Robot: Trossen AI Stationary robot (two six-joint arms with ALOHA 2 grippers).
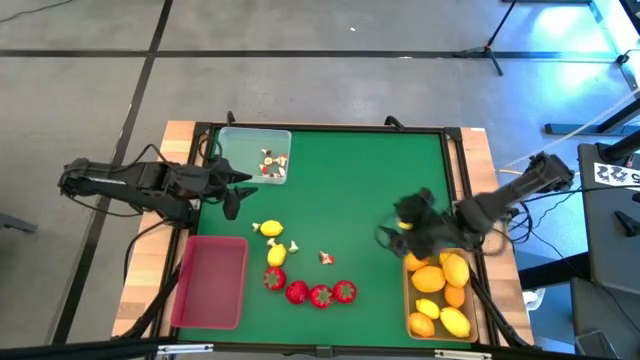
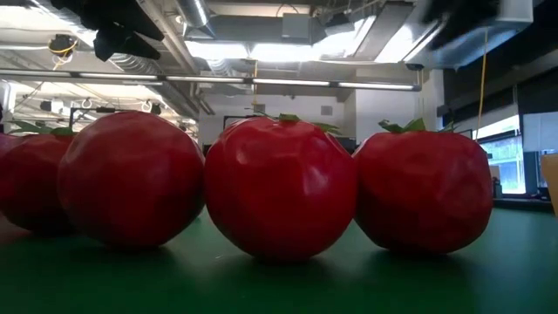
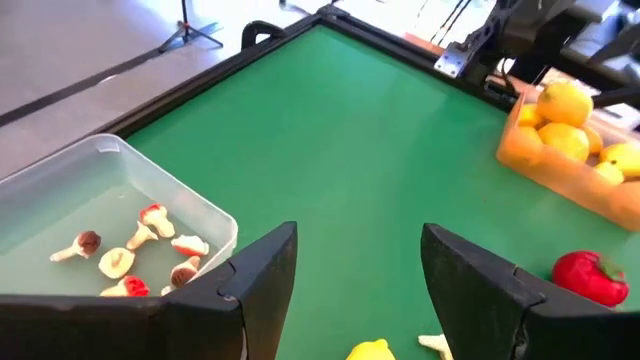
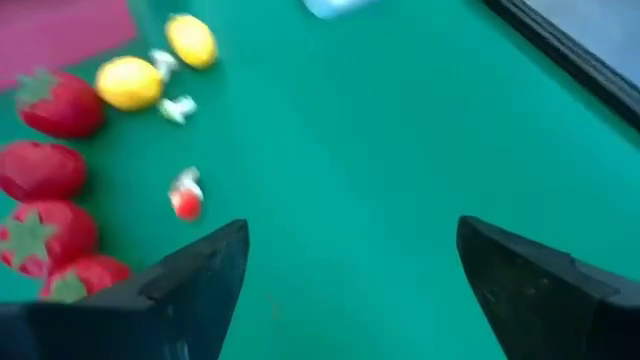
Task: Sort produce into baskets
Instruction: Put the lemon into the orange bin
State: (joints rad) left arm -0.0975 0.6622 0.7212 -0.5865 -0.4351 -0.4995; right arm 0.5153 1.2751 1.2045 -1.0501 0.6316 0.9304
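Observation:
Several red tomatoes (image 1: 309,292) lie in a row on the green mat near its front edge, filling the low view (image 2: 279,187). Two lemons (image 1: 272,241) and small white-and-red bits (image 1: 326,258) lie just beyond them. The clear basket (image 1: 236,152) at the far left holds several white-and-red bits (image 3: 130,255). The tan basket (image 1: 411,300) at the near right holds lemons and orange fruit (image 1: 441,295). The pink basket (image 1: 210,282) sits at the near left. My left gripper (image 1: 238,192) hangs open beside the clear basket. My right gripper (image 4: 350,260) is open above the mat, left of the tan basket.
A dark raised frame (image 1: 330,128) borders the mat, with wooden table strips outside it. Bare green mat (image 1: 360,185) stretches across the middle and far right. A stand and cables are on the floor beyond the table.

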